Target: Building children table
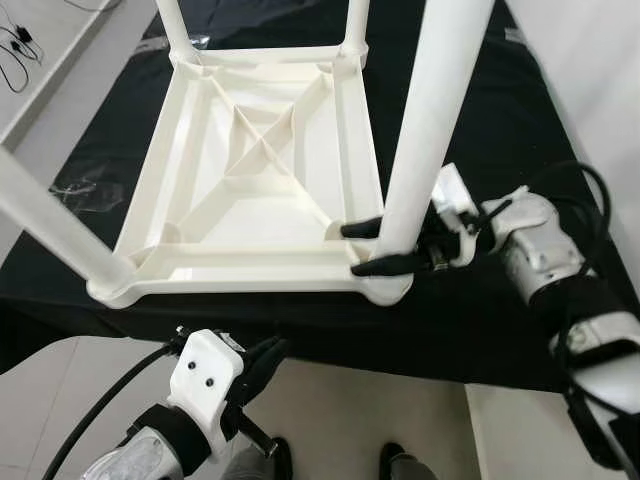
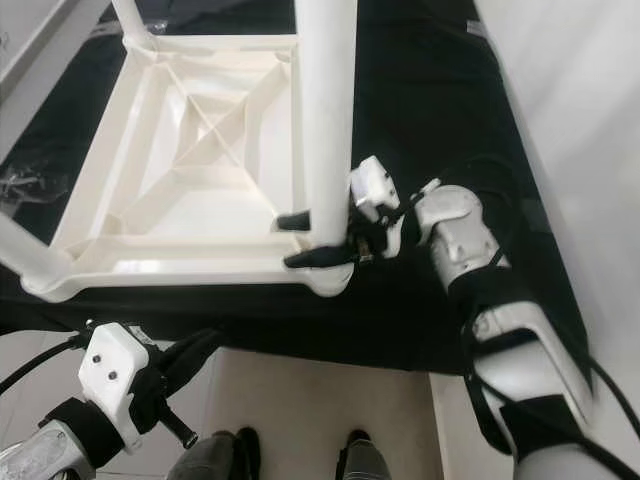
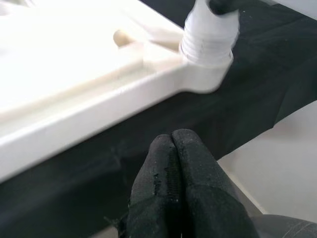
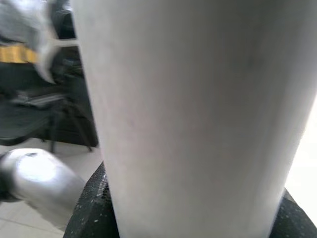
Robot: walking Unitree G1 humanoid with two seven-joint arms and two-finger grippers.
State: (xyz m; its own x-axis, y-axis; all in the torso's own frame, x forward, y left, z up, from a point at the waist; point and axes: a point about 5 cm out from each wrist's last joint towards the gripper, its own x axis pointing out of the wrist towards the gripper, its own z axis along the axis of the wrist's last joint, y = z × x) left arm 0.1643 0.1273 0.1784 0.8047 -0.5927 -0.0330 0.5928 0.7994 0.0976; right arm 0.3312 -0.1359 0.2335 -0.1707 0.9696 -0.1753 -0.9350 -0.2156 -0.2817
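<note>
A white plastic children's table top [image 1: 265, 170] lies upside down on a black cloth [image 1: 500, 120], ribs showing. White legs stand in its corners. My right gripper [image 1: 368, 247] is shut on the near-right leg [image 1: 425, 130] just above its socket, one black finger on each side. That leg's grey-white surface [image 4: 198, 109] fills the right wrist view. My left gripper [image 1: 268, 355] hangs below the table's front edge, its fingers [image 3: 173, 173] pressed together on nothing. The threaded foot of the leg [image 3: 208, 39] sits in the corner socket ahead of it.
The near-left leg [image 1: 55, 225] slants up toward me at the left. Two more legs [image 1: 172, 25] rise at the far corners. Pale floor [image 1: 350, 420] lies before the cloth, with my feet [image 2: 365, 460] on it. Cables [image 1: 20, 45] lie at the far left.
</note>
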